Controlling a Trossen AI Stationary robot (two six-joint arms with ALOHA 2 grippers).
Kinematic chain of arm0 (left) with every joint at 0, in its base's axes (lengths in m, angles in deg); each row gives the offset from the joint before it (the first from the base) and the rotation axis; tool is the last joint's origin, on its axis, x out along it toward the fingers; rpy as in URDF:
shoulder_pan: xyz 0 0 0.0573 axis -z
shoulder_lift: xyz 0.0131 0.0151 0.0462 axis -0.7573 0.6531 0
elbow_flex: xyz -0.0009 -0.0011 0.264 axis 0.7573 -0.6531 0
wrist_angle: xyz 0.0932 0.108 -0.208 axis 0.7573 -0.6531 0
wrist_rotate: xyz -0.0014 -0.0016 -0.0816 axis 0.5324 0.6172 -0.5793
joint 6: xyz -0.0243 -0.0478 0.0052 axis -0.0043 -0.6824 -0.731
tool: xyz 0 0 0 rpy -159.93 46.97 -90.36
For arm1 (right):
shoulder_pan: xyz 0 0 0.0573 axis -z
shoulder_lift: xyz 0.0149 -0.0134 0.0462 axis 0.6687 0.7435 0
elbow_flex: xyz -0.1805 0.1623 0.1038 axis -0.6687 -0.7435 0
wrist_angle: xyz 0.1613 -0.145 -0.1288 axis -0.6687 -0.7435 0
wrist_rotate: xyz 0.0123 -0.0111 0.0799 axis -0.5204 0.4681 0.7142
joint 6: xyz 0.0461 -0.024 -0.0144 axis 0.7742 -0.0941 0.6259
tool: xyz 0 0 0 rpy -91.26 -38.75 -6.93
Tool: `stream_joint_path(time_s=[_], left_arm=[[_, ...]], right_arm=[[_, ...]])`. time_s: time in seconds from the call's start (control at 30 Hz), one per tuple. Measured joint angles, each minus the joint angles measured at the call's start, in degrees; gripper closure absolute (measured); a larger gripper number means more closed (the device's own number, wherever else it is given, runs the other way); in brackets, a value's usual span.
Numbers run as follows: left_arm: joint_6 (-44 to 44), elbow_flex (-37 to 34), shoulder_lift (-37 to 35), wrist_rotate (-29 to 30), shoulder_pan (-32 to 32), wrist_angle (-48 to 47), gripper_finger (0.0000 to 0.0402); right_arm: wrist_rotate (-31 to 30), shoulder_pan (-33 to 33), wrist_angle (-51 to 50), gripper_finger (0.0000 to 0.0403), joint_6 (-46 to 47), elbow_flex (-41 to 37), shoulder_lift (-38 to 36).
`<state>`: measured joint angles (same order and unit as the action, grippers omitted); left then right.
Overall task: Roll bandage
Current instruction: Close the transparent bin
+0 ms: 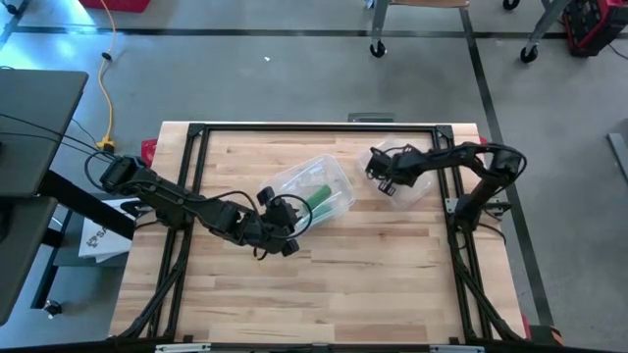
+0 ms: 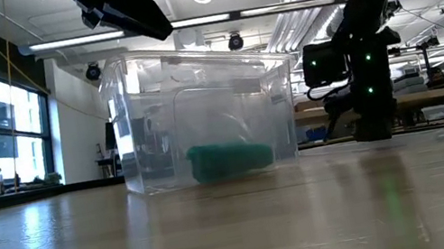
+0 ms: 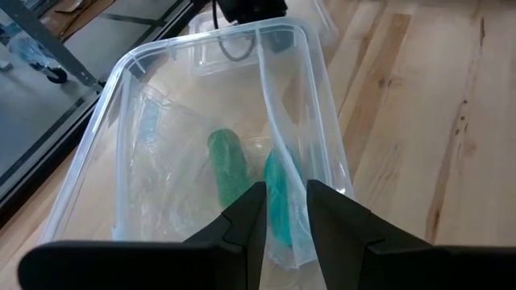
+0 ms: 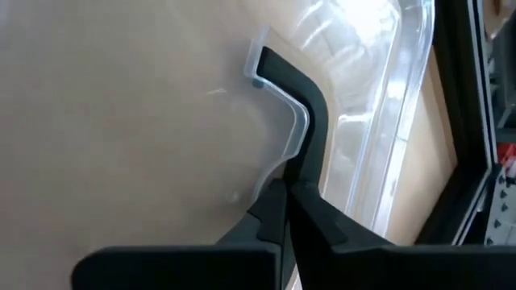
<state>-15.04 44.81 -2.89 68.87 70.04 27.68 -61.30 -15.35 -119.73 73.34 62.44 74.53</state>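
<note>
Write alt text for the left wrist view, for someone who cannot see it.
The left gripper is above a clear plastic box, its two dark fingers partly open. Inside the box lies a green bandage roll, and the box stands on a pale wooden table.

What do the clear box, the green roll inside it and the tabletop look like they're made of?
The clear box looks like thin glossy plastic: you see straight through its walls and light glints on them. The green roll appears to be soft woven or crepe fabric, matte with a fine ribbed texture, though elastic or cotton can't be told. The tabletop looks like pale jointed wood planks with visible grain and a light sheen.
</note>
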Motion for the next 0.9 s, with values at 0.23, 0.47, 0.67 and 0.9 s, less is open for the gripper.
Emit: stream_joint_path(time_s=[0.23,0.47,0.67,0.9], left_arm=[[0.0,0.0,0.0,0.0,0.0,0.0,0.0317],[0.0,0.0,0.0,0.0,0.0,0.0,0.0317],[0.0,0.0,0.0,0.0,0.0,0.0,0.0317],[0.0,0.0,0.0,0.0,0.0,0.0,0.0317]], right_arm=[[-5.3,-5.7,-5.4,0.0402,7.3,0.0,-0.5],[-17.1,-9.6,-15.0,0.0403,13.4,-0.3,-2.2],[-18.7,-11.6,-17.9,0.0402,14.6,-0.3,-2.5],[-10.6,-9.2,-17.5,0.0403,13.6,-0.1,-3.0]])
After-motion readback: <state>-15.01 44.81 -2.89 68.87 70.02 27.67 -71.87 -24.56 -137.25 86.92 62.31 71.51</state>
